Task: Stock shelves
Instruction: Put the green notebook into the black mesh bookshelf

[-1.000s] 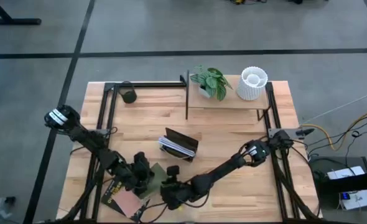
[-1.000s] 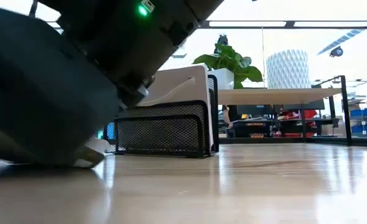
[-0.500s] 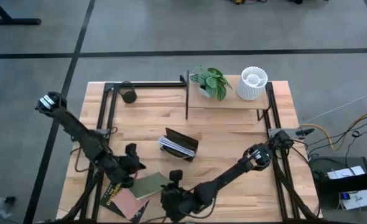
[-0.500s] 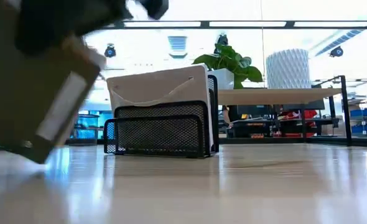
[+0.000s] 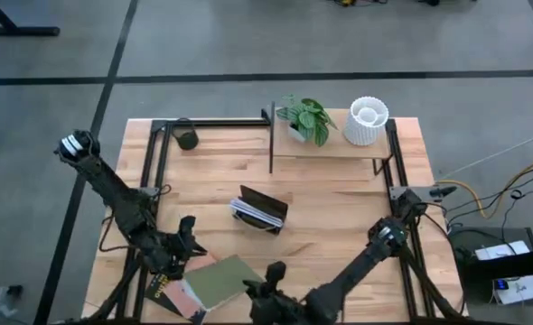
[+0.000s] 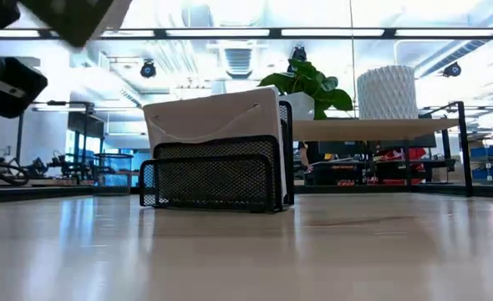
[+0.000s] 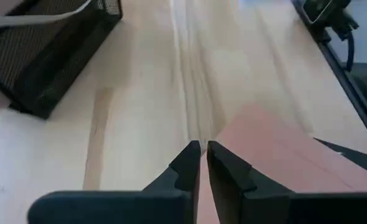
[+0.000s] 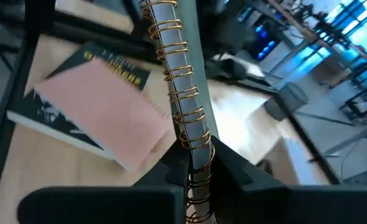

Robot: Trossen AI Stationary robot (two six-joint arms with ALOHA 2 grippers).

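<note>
A green spiral-bound notebook hangs above the table's near left part, with my right gripper shut on it. Its corner shows high in the low view. My left gripper is shut, holds nothing and hovers just left of the notebook, above a pink book. The pink book lies on a dark book at the table's near left corner. The shelves stand at the far right, bearing a potted plant and a white ribbed vase. My right gripper pinches the notebook's spiral-bound edge between its two fingers. It comes at it roughly level from the table's right side. The notebook is lifted clear of the table and reaches out from the fingers toward the left.
A black mesh rack holding white papers stands mid-table. A dark cup sits at the far left. Black frame rails run along the table's left and right sides.
My right gripper has drawn back toward the table's near edge and gone up with the green notebook, which has left the table and now hangs clear. My left gripper has pulled away from the notebook toward the left.
</note>
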